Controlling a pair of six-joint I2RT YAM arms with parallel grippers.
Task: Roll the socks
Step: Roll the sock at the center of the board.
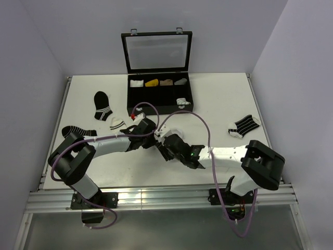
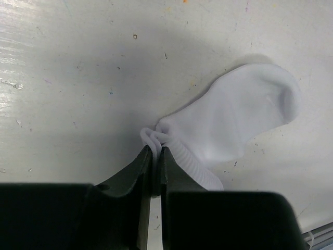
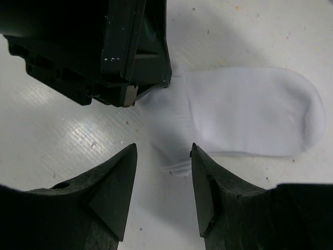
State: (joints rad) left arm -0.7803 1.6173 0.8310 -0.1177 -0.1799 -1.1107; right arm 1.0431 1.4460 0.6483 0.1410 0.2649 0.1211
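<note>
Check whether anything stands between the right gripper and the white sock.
Nothing visible does. The right gripper stands open right at the cuff edge of the white sock. The left gripper, shut on that same cuff, sits close beside it, off to one side rather than in the path.

open black case (image 1: 156,109); black striped sock (image 1: 102,107) nearby

Centre is tight: left gripper (image 2: 155,153), clamped on the plain white ankle sock (image 2: 239,114), sits just beside the right gripper (image 3: 164,151)'s spread fingers. Black compartment case (image 1: 128,94) with raised lid blocks the far side. Purple cable loops (image 1: 206,130) arch over both wrists. Black white-striped socks (image 1: 102,107) and cream sock (image 1: 116,123) lie left, black-lined white sock (image 1: 243,125) right. Bare white table (image 1: 140,172) between the arm bases is passable.
</note>
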